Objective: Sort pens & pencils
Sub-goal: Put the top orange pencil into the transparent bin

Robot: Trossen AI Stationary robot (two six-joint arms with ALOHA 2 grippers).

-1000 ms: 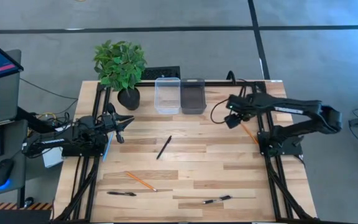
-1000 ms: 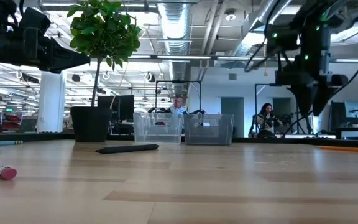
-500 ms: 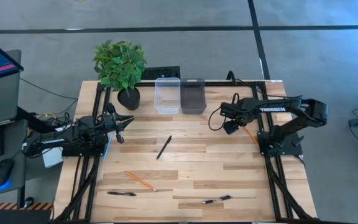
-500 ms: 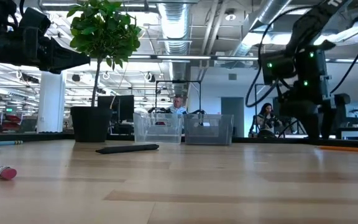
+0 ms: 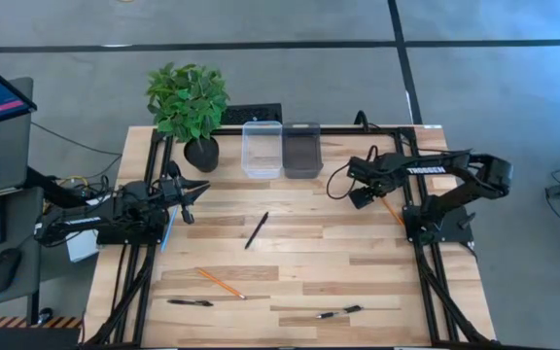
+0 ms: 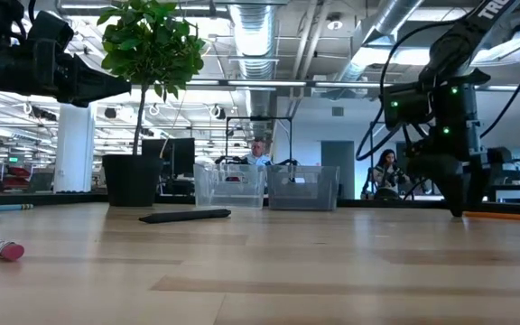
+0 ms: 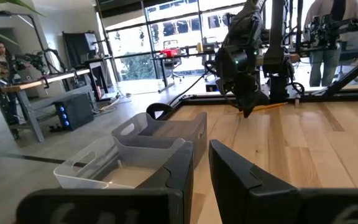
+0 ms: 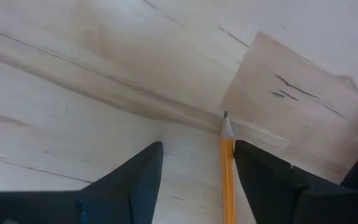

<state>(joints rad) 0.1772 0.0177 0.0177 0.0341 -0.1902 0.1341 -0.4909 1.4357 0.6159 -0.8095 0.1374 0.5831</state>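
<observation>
My right gripper (image 5: 361,197) is open and points down at the table near its right edge, its tips just above the wood (image 6: 459,209). An orange pencil (image 5: 392,209) lies flat there. In the right wrist view this pencil (image 8: 227,168) runs between the two fingers (image 8: 197,146), close to one of them, its sharpened tip (image 8: 225,116) just past them. A second pencil (image 5: 220,283) and three black pens (image 5: 256,230) (image 5: 190,302) (image 5: 338,312) lie flat on the table. My left gripper (image 5: 188,190) waits slightly open at the left edge.
A clear bin (image 5: 262,149) and a dark bin (image 5: 302,149) stand side by side at the far edge, with a potted plant (image 5: 191,107) to their left. The right arm's frame (image 5: 436,224) stands just beyond the pencil. Bare wood lies between the scattered pens.
My right gripper has come down from well above the table to just over the wood, at the tip end of the pencil by the right edge, and its arm has folded in. The pens, the pencils and the left arm have kept still.
</observation>
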